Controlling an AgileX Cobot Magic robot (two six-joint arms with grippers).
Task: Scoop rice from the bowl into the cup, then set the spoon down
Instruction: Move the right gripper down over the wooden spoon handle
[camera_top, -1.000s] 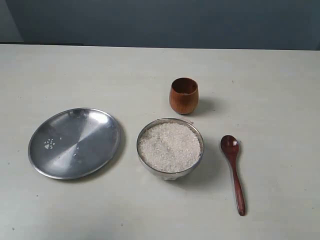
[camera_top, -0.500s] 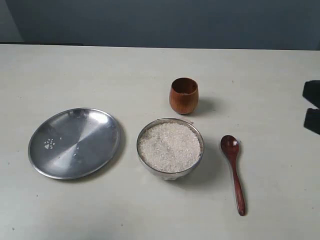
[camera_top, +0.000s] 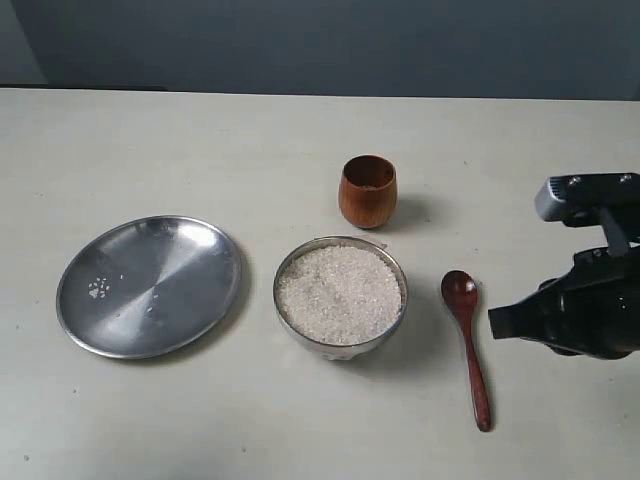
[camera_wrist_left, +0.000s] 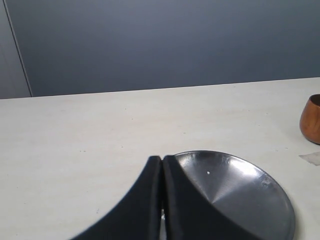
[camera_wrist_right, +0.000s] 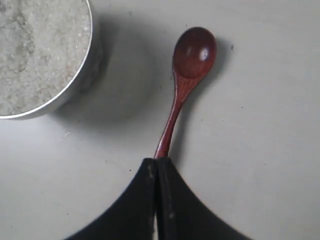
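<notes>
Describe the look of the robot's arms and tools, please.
The left tool and right tool each have two matte black fingers, wide at the base, curving to thin tips. The right arm is black and bulky, with a grey box on top. No markings visible.

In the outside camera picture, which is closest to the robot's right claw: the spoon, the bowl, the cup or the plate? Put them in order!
1. The spoon, right beside the right gripper.
2. The bowl, just past the spoon, mid-table.
3. The cup, farther back, behind the bowl.
4. The plate, far across on the left side.
</notes>
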